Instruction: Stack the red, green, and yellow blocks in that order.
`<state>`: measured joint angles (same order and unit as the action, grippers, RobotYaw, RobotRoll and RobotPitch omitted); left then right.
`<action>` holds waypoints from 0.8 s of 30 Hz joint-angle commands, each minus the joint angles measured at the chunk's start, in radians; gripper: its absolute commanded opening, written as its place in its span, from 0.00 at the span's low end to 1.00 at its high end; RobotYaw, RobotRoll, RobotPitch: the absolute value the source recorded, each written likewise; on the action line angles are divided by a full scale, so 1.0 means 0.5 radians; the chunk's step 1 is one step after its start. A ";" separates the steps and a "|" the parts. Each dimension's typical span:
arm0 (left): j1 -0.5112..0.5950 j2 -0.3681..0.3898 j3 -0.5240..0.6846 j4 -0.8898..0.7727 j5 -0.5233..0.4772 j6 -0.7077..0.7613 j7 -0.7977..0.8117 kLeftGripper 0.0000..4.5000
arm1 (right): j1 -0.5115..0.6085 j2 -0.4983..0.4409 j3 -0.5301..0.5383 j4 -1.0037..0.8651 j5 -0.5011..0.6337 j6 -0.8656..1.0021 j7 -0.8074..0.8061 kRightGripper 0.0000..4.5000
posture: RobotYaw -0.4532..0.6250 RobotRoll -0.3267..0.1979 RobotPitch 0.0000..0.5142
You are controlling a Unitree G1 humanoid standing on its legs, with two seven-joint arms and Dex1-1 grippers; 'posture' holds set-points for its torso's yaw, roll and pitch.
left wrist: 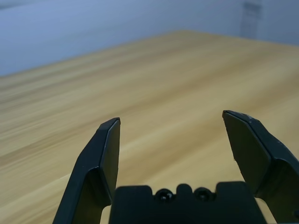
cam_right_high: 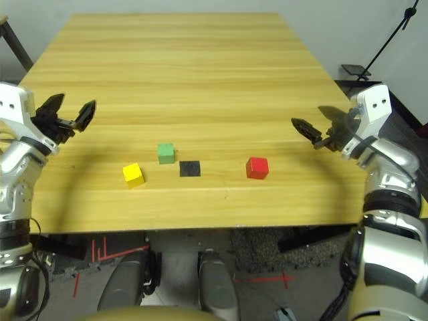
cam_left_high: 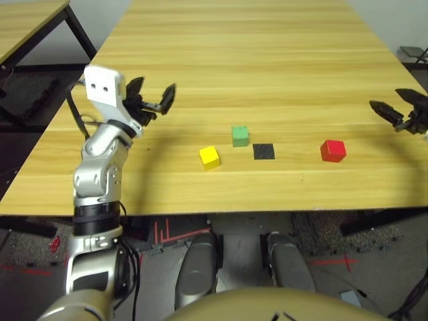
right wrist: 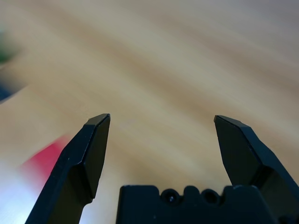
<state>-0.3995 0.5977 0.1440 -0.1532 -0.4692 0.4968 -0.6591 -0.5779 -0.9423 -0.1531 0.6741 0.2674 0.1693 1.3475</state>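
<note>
Three blocks (cam_right_high: 166, 153), one black square (cam_right_high: 190, 168), one table (cam_right_high: 200, 80)

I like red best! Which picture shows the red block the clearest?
The right eye view: the red block sits whole and sharp on the table. The left eye view shows it too, nearer the edge. The right wrist view shows a red blur.

3 cubes, unstacked, each flat on the tabletop near its front edge.

The yellow block (cam_left_high: 209, 157) lies furthest left, turned slightly askew. The green block (cam_left_high: 240, 136) sits just beside it, a little further back. The red block (cam_left_high: 333, 150) rests well apart to the right. None touches another.
</note>
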 commanded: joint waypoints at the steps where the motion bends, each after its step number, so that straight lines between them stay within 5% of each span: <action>1: 0.007 0.099 -0.152 -0.046 -0.055 0.154 -0.231 0.99 | 0.076 -0.112 0.197 -0.284 -0.008 0.182 0.324 1.00 | 0.50 0.31 0.14; 12: -0.103 0.167 -0.534 -0.050 0.099 0.238 -0.491 0.99 | -0.307 0.036 0.598 0.024 -0.356 -0.181 0.496 1.00 | 0.56 0.29 0.15; 24: -0.106 0.191 -0.587 -0.081 0.158 0.293 -0.537 0.99 | -0.561 0.256 0.764 0.477 -0.613 -0.526 0.510 1.00 | 0.60 0.27 0.14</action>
<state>-0.4535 0.6834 -0.1440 -0.1751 -0.3997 0.6319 -0.9225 -0.8506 -0.8224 0.2176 0.8852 -0.0200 -0.0699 1.5980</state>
